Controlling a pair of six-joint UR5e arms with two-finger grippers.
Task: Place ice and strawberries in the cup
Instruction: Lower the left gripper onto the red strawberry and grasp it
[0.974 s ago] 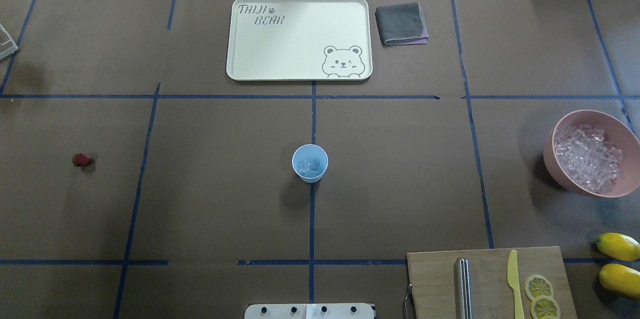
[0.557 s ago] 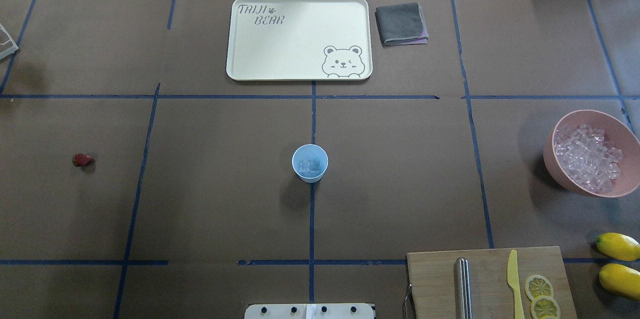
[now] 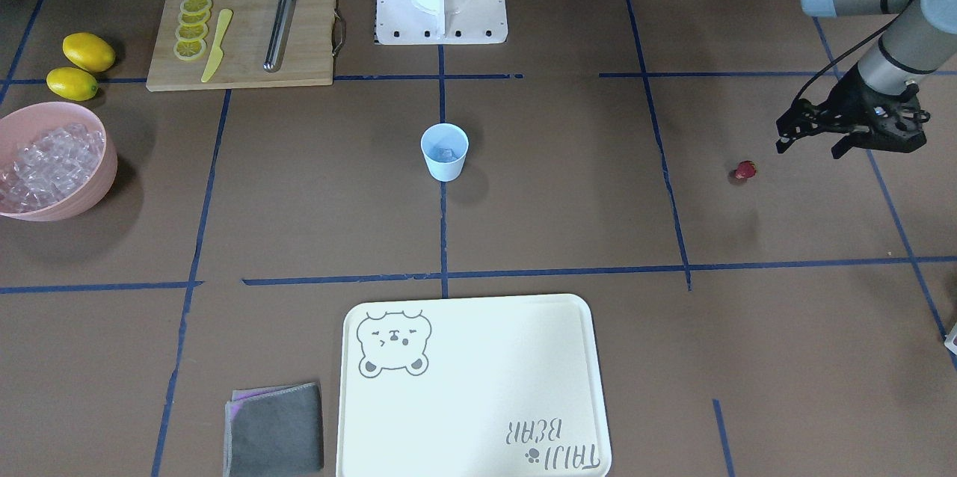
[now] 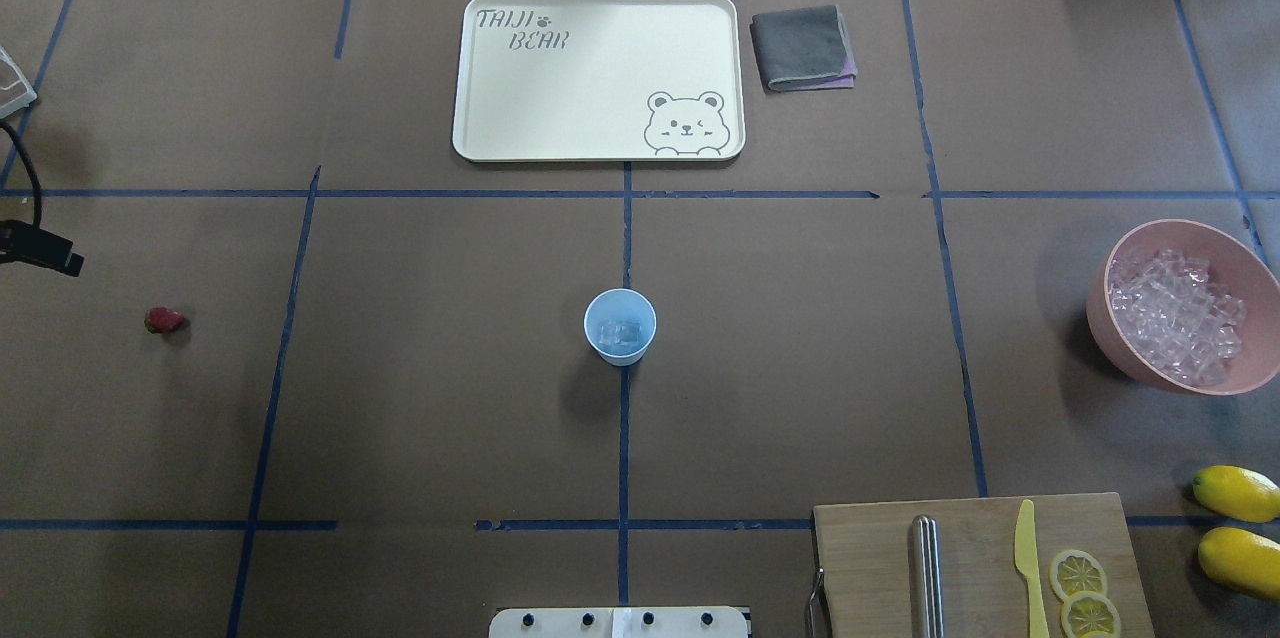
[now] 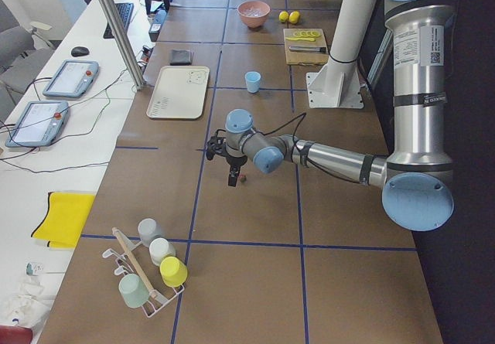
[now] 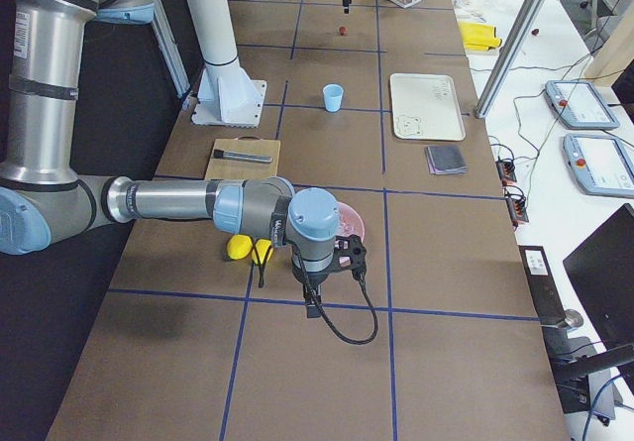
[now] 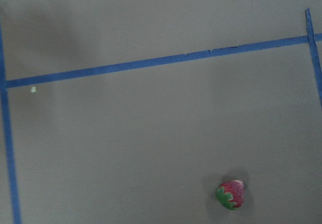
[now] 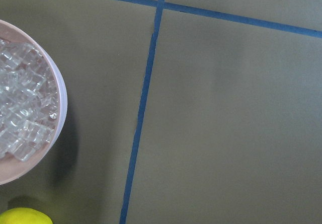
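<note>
The strawberry (image 3: 744, 170) lies on the worktop (image 3: 568, 223), well apart from the cup (image 3: 445, 152), just to the cup's side of the left gripper (image 3: 809, 142) (the nearer arm by far), whose raised jaws stand open.

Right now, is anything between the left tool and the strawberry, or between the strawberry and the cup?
Nothing visible. The left tool hangs open above the table, off to one side of the strawberry, with nothing between them. From the strawberry to the cup there is only brown paper and blue tape lines.
</note>
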